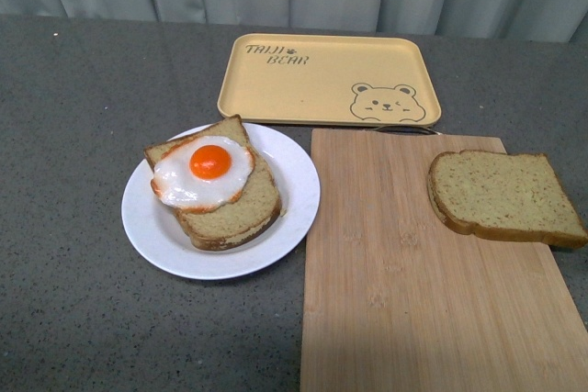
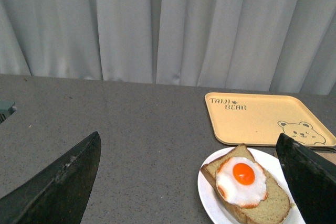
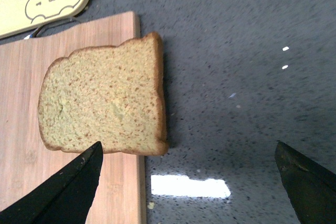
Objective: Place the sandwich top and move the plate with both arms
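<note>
The sandwich top [image 1: 503,196] is a plain speckled tan slice lying flat at the right edge of the wooden cutting board [image 1: 395,300]; it also shows in the right wrist view [image 3: 102,100]. The white plate [image 1: 156,236] sits left of the board and carries stacked bread slices with a fried egg [image 1: 204,170]. In the left wrist view the plate [image 2: 207,192] lies near one finger of my open left gripper [image 2: 194,187]. My open right gripper [image 3: 191,182] hovers over the grey table just beside the slice and the board's edge. Neither arm shows in the front view.
A yellow bear tray [image 1: 326,78] lies behind the plate and board, also in the left wrist view [image 2: 257,116]. Grey curtains close off the far side of the table. Grey tabletop [image 1: 64,135] spreads to the left of the plate.
</note>
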Available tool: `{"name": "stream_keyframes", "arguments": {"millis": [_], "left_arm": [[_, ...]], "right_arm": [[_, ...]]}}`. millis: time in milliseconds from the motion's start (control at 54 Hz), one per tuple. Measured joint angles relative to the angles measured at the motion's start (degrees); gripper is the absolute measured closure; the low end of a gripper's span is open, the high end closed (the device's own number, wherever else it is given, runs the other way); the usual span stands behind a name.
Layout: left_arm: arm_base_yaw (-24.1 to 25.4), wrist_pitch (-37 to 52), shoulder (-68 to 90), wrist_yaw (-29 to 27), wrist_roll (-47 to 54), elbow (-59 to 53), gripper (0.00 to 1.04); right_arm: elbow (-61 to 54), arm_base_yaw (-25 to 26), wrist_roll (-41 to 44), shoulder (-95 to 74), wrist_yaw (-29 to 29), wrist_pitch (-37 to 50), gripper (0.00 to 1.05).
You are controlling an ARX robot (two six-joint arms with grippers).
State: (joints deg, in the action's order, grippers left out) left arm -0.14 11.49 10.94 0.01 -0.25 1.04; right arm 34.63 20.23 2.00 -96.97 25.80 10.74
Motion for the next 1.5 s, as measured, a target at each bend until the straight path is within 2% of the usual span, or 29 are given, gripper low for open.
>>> {"name": "stream_keyframes", "arguments": {"millis": [74, 241, 556, 741, 833, 889, 944, 1074, 1241, 1352, 1500], "left_arm": [[0.0, 0.0, 0.0, 0.0, 0.0, 0.0, 0.07], [0.0, 0.0, 0.0, 0.0, 0.0, 0.0, 0.07], [0.0, 0.0, 0.0, 0.0, 0.0, 0.0, 0.07], [0.0, 0.0, 0.0, 0.0, 0.0, 0.0, 0.07], [0.0, 0.0, 0.0, 0.0, 0.0, 0.0, 0.07], [0.0, 0.0, 0.0, 0.0, 0.0, 0.0, 0.07], [0.0, 0.0, 0.0, -0.02, 0.0, 0.0, 0.07], [0.0, 0.0, 0.0, 0.0, 0.0, 0.0, 0.07], [0.0, 0.0, 0.0, 0.0, -0.02, 0.0, 0.07], [0.0, 0.0, 0.0, 0.0, -0.02, 0.0, 0.07], [0.0, 0.0, 0.0, 0.0, 0.0, 0.0, 0.07]], "right_arm": [[3.54, -0.02, -0.81, -6.27, 3.06, -1.25, 0.09], [8.79, -1.64, -6.47, -15.1, 7.63, 1.64, 0.09], [14.84, -7.39, -13.7, -23.8, 7.28, 1.51, 0.09], [18.08, -8.63, -16.41, -26.86, 6.23, 1.03, 0.39], [18.73, -8.72, -16.57, -27.02, 5.99, 0.0, 0.61], [18.88, -8.59, -16.46, -26.75, 5.86, -0.76, 0.69], [18.75, -8.41, -16.17, -25.64, 5.92, -1.51, 0.82], [17.14, -8.39, -16.17, -21.55, 8.15, -1.6, 1.0], [14.64, -10.32, -18.86, -14.27, 14.1, 2.75, 1.02], [13.92, -16.44, -25.29, -11.98, 18.45, 9.46, 1.02], [15.72, -25.16, -33.31, -15.06, 19.17, 16.28, 1.02]]}}
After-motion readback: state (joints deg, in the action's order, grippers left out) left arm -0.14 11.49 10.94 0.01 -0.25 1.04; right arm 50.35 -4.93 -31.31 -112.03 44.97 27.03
